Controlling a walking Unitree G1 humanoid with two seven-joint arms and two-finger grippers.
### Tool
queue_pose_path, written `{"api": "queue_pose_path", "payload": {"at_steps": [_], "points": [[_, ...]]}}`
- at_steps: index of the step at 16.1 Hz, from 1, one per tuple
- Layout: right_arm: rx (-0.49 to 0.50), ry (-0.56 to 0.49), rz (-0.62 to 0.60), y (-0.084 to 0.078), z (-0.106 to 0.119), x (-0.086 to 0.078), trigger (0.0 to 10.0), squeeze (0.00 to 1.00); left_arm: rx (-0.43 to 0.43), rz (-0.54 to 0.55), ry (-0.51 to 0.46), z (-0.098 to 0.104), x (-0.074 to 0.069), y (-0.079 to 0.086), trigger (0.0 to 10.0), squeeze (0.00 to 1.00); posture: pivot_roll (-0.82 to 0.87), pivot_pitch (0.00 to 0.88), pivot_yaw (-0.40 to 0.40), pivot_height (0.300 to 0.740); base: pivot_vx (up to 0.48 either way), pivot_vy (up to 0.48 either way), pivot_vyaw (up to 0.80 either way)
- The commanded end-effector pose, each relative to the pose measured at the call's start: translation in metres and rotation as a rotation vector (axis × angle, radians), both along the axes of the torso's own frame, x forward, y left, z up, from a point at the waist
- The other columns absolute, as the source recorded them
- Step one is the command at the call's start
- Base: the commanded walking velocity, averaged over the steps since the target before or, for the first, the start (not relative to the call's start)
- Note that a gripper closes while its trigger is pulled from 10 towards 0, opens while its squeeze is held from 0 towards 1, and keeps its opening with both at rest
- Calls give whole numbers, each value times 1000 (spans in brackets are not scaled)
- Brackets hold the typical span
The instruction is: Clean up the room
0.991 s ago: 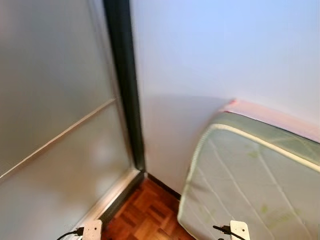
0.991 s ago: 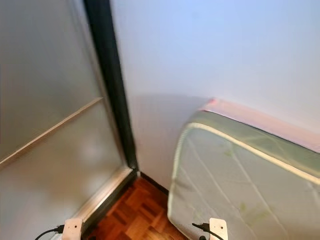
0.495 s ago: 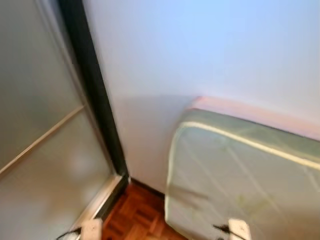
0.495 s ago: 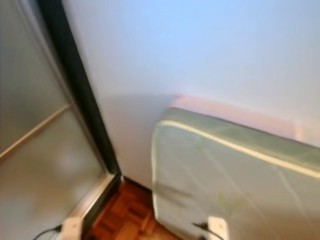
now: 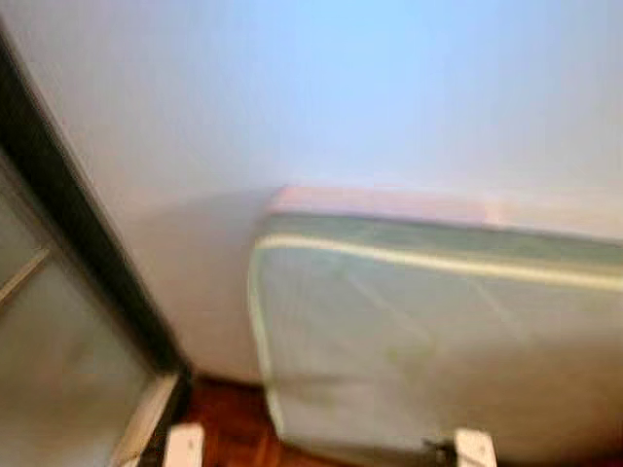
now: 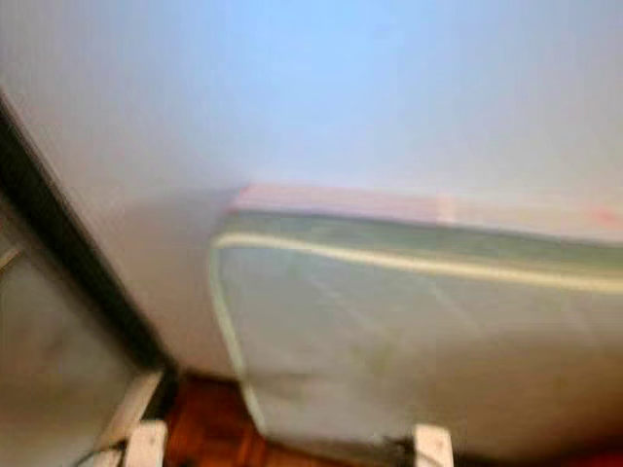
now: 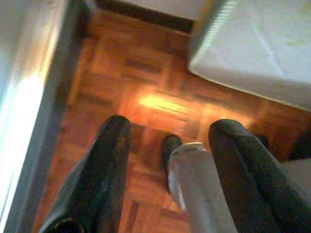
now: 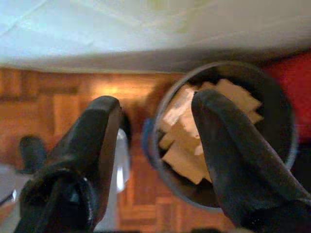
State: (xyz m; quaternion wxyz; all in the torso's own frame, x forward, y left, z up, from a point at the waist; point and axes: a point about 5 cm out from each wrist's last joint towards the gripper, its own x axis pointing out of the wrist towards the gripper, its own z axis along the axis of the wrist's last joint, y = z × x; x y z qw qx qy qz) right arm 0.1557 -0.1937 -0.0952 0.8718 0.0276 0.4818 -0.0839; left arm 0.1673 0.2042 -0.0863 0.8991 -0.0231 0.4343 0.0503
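In the right wrist view my right gripper [image 8: 155,102] is open, its fingers [image 8: 97,141] spread above a round dark bin [image 8: 286,116] on the parquet. Crumpled tan paper pieces [image 8: 184,136] lie in the bin. In the left wrist view my left gripper [image 7: 170,128] is open over bare parquet floor [image 7: 131,82], with nothing between its fingers. The head views are blurred.
A pale green mattress [image 5: 438,360] leans on its side against the white wall [image 5: 341,88]. A frosted sliding door [image 5: 49,379] with a dark frame [image 5: 78,243] stands at the left. Something red [image 8: 291,68] lies beside the bin. My silver leg [image 7: 194,179] shows below the left gripper.
The whole head view has swung to the right and blurred: the camera moved. The mattress now sits across the middle and the sliding door is at the left edge.
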Motion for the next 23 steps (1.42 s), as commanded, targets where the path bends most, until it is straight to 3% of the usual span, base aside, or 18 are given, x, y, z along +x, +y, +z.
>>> {"api": "queue_pose_path", "payload": {"at_steps": [1,11,16,21,23], "points": [[220,-79,50,24,4,13,10000,0,48,-95,-36,13,19,19,10000,0,10,15,25,740,0,0,-781],[210,-56,71,23,1,6,10000,0,18,-58,-29,10,17,14,10000,0,7,19,19,740,0,0,-781],[212,-63,46,19,1,3,10000,0,28,-68,-15,8,14,12,10000,0,10,21,19,740,0,118,0],[201,-42,24,12,0,-1,10000,0,33,-64,1,7,7,20,10000,0,11,13,23,740,0,0,0],[206,-37,14,9,-1,-2,10000,0,32,-70,-1,7,10,16,10000,0,11,5,25,740,0,0,-800]]}}
